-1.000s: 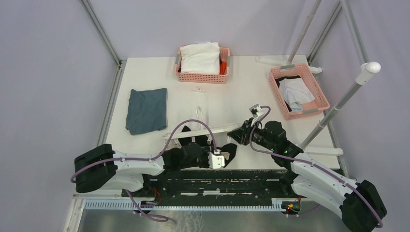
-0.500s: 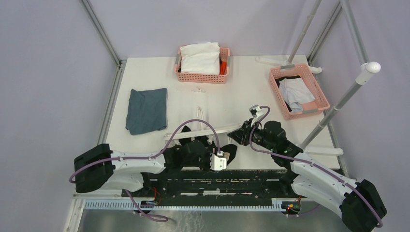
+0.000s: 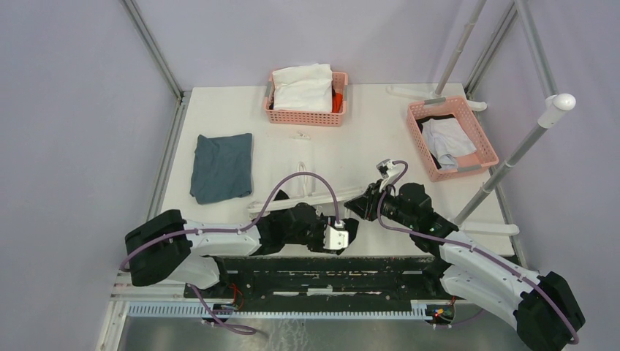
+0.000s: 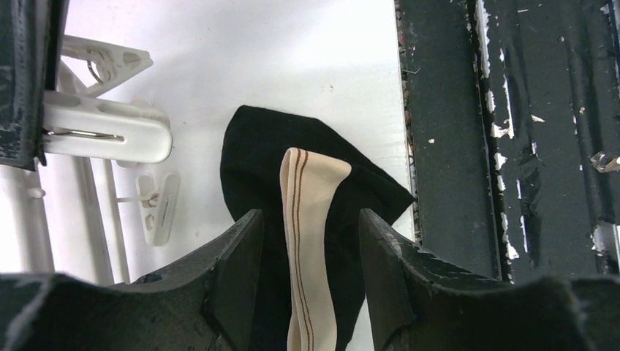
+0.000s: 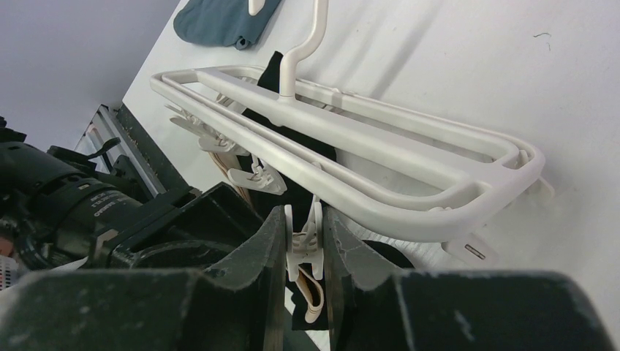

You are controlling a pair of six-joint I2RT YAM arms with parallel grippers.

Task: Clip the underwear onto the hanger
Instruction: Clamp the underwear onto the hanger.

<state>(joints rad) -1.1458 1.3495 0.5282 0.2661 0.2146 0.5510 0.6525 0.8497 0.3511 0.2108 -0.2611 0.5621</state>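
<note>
**Bringing waistband to clip**

We judge the clipping step to be under way but not done: no clip bites the fabric yet.

The underwear [image 4: 256,146] is at the near edge of the tabletop [image 3: 351,146], near its middle, just beside the near rail of the hanger [image 5: 351,139], which lies flat with its hook pointing far. The left gripper [image 4: 307,219] has its jaws partly apart, with the beige waistband [image 4: 311,190] and bunched black fabric filling the gap. We do not read that as a clamp on the garment.

The right gripper [image 5: 303,216] is nearly together, pinching a dangling clip [image 5: 305,245] on the hanger's near rail.

Next, we think the left arm must grip and feed the waistband edge into that clip's mouth while the right squeezes it open, then releases. We cannot tell whether the mouth is open.
</note>
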